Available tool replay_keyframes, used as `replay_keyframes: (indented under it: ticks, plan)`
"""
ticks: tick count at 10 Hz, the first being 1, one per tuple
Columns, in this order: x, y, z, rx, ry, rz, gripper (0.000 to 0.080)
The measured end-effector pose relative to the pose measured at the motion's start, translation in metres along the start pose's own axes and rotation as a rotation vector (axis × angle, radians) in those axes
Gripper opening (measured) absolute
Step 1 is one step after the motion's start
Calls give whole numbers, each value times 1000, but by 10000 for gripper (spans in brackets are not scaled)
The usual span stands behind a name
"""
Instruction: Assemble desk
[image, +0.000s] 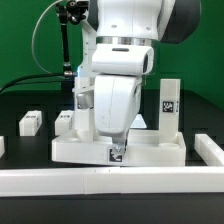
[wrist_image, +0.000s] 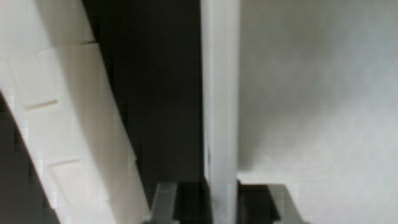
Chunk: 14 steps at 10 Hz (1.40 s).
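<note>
The desk panel (image: 150, 152) lies flat on the black table, white with a raised rim. My gripper (image: 117, 151) points straight down at the middle of its front rim. In the wrist view the thin white rim (wrist_image: 217, 90) runs between my two dark fingers, and the gripper (wrist_image: 217, 206) looks shut on it. The panel's flat face (wrist_image: 320, 110) fills one side. One white leg (image: 168, 106) with a black-and-white tag stands upright at the panel's back right corner. Two more legs (image: 30, 122) (image: 65, 119) lie on the table at the exterior view's left.
A long white rail (image: 100, 181) runs along the front of the table, with an arm (image: 210, 151) at the exterior view's right; it also shows in the wrist view (wrist_image: 71, 120), close beside the panel. A green wall stands behind.
</note>
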<state>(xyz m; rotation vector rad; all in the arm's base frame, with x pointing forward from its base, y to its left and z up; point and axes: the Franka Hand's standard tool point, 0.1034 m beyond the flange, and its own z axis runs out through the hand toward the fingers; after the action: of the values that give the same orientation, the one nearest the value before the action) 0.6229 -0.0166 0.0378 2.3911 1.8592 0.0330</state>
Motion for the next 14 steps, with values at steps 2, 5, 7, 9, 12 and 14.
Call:
replay_keyframes:
  ticks: [2,5,7,9,12,14]
  plan:
    - [7,5,-3,-32,5,-43,60]
    - [40,18,-3,-101,38,-104,60]
    - [52,20,0,-110,42,-132,60]
    - [54,20,0,-111,40,-143,60]
    - [53,19,1,-109,36,-148,60]
    - [52,19,1,-109,36,-147,280]
